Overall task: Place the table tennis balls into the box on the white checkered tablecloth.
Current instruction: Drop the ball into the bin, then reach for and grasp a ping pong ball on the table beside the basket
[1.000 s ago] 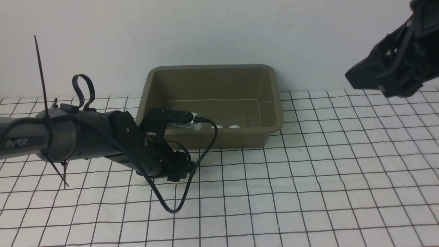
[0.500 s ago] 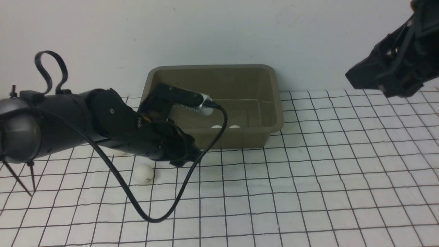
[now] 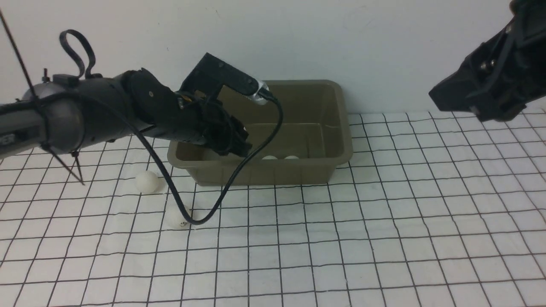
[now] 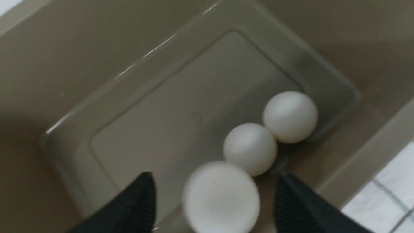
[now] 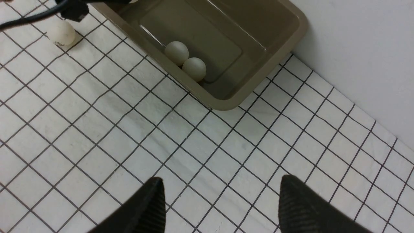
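left pincer over the box, jaws apart; blurred ball between them touches neither. two balls inside the box, two loose balls on the tablecloth left of it. right pincer open, empty. balls: likely light, smooth, roll-prone; pinch across the widest part.

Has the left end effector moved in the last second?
Yes: the left end effector rose from the tablecloth before the box to above its near-left rim.

You're looking at the olive-brown box sitting upright on the white checkered tablecloth. Two table tennis balls are lying touching against its near wall, and a third ball is showing blurred above them. A plain ball and a marked ball are lying on the cloth, left of the box.
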